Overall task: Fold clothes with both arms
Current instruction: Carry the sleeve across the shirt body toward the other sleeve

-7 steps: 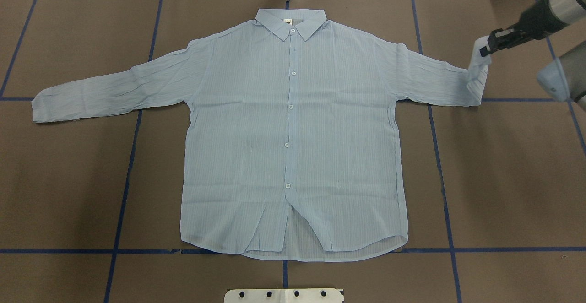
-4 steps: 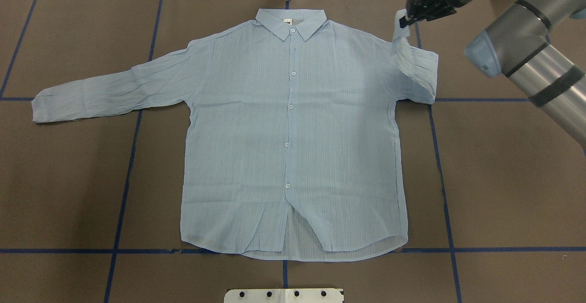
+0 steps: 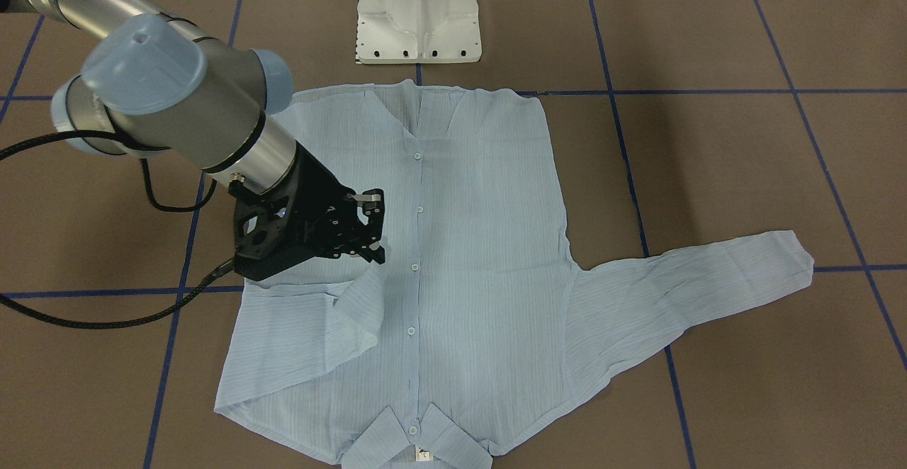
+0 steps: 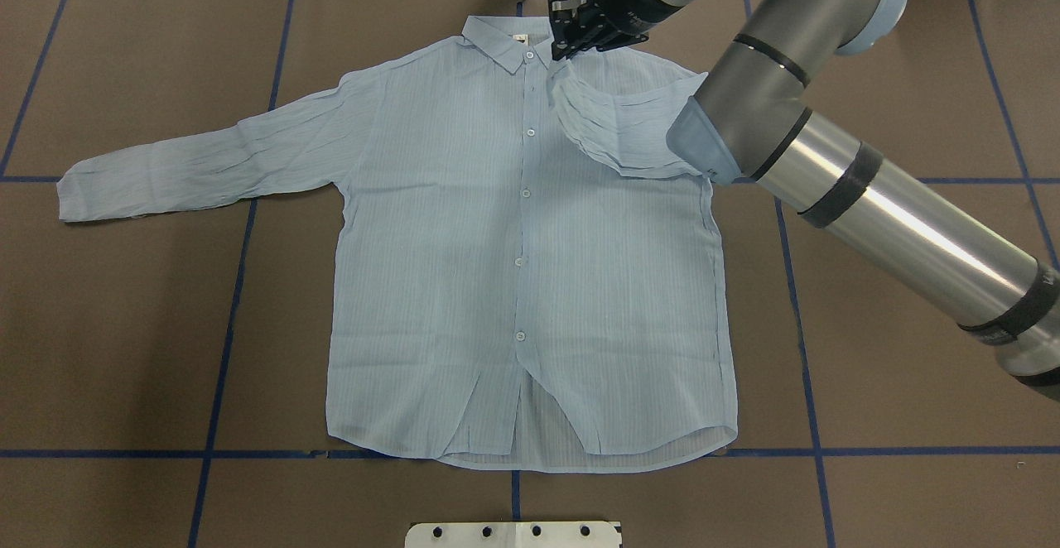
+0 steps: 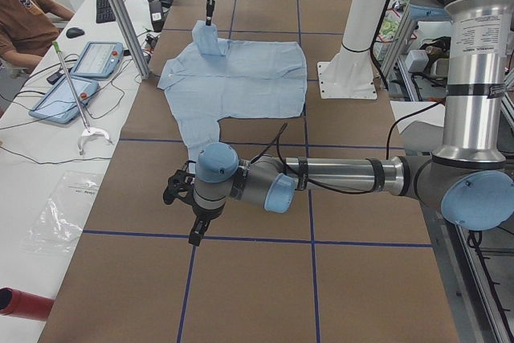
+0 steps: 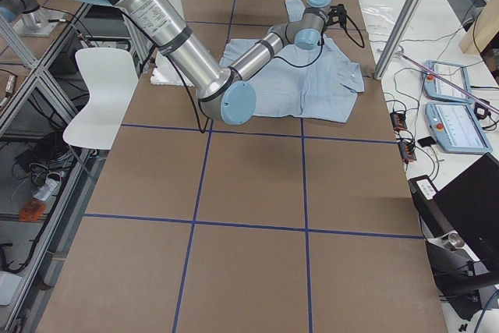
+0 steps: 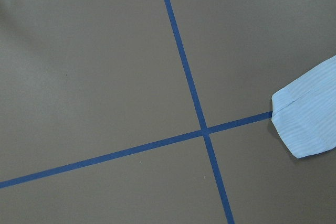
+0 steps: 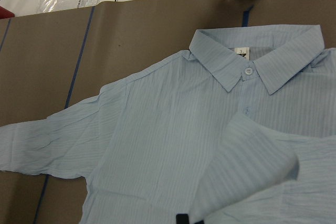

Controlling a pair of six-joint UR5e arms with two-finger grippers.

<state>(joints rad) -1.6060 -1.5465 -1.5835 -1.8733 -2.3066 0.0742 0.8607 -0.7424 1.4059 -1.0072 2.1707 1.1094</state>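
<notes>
From above, the shirt [image 4: 522, 266] lies flat, front up, mid-table [image 4: 124, 324], with its collar [image 4: 526, 39] at 12 o'clock and its hem at 6. The right arm [image 4: 869, 192] comes in from 4 o'clock, its elbow over the shirt's 2 o'clock shoulder and its forearm angled toward 11. The right gripper [image 4: 567, 35], just at 3 o'clock of the collar, is clenched on the end of a sleeve [image 4: 621, 126], which hangs from it, doubled over the chest. The other sleeve [image 4: 199, 159] lies flat toward 9 o'clock. The left arm [image 5: 337, 174] stretches low and level over bare table. The left gripper [image 5: 195, 230] points down, and I cannot tell how its jaws stand.
</notes>
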